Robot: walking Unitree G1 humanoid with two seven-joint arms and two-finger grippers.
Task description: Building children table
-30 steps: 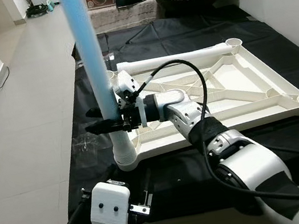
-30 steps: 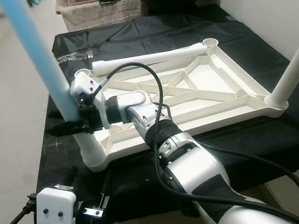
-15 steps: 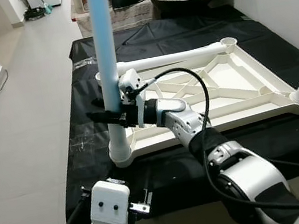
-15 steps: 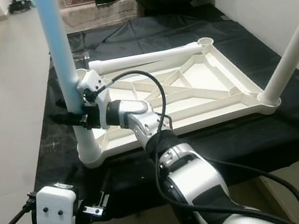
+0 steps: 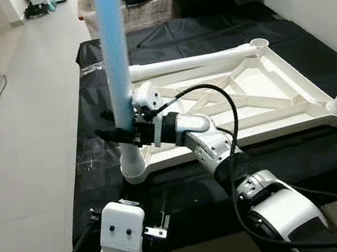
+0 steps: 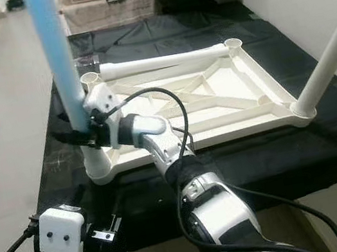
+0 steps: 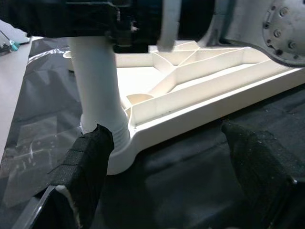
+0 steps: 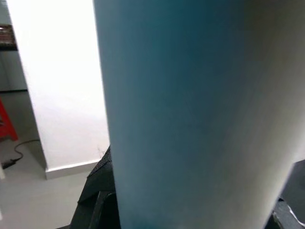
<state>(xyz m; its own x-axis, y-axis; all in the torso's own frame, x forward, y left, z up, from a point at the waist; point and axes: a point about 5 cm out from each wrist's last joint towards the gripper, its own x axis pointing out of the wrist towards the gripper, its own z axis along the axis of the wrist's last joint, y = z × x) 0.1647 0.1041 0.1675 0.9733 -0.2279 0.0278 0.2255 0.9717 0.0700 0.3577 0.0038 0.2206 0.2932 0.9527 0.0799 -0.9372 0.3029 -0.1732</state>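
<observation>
Blue leg [image 5: 115, 50] stands straight up in the round socket [image 5: 133, 170] at the near left corner of the white table frame [image 5: 267, 92], which lies upside down on the black cloth [image 5: 205, 35]. It is held upright, likely so it can go down snugly. Right gripper [image 5: 119, 133] reaches across from the right, arm stretched flat, jaws pinching the leg low down. Left gripper [image 7: 167, 176] waits low at the near edge, jaws spread, holding nothing. Another white leg [image 6: 333, 58] stands at the near right corner.
</observation>
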